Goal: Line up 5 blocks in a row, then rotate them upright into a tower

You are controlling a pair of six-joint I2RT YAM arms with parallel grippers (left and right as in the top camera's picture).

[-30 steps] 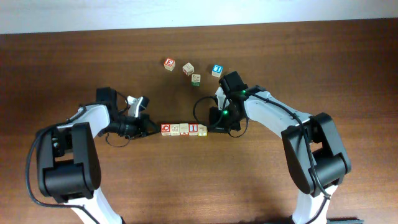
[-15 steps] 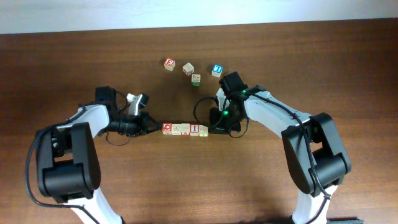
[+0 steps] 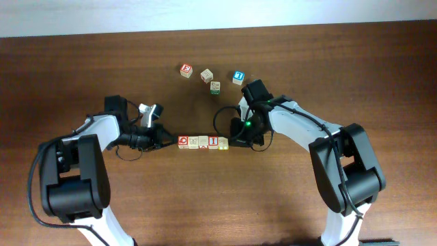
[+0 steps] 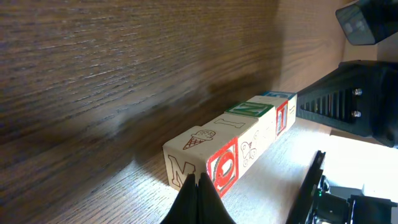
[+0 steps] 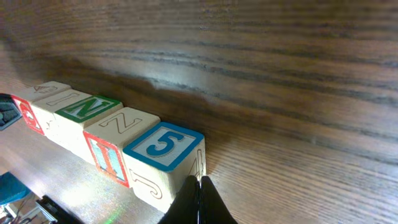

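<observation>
Left fingers [image 4: 186, 208] and right fingers [image 5: 189, 208]: both closed to a thin point, gripping nothing. Working as pushers, by the look of it, not as clamps.

Five blocks [image 3: 203, 142] lined up face to face in one straight row, roughly mid-worktop [image 3: 355, 61], between the two arms. Left tip touching the row's left end, right at the upright corner of the end cube, between the M face and the red O face. Right tip touching the opposite end, at the lower corner of the cube with the blue 5 on its back side. So: row pinned lengthways between two points, touched at both ends, gripped by neither.

Probably turning the whole row as one piece, or just about to begin; cannot tell the amount of turn done or wanted. Calls next for opposite sideways nudges at the two ends, slow and matched, with light end pressure kept up to avoid gaps at the seams. Main risk: buckling in the middle, or a tip slipping off its corner.

Four loose cubes [image 3: 206, 75] farther back, well apart from the row, untouched.
</observation>
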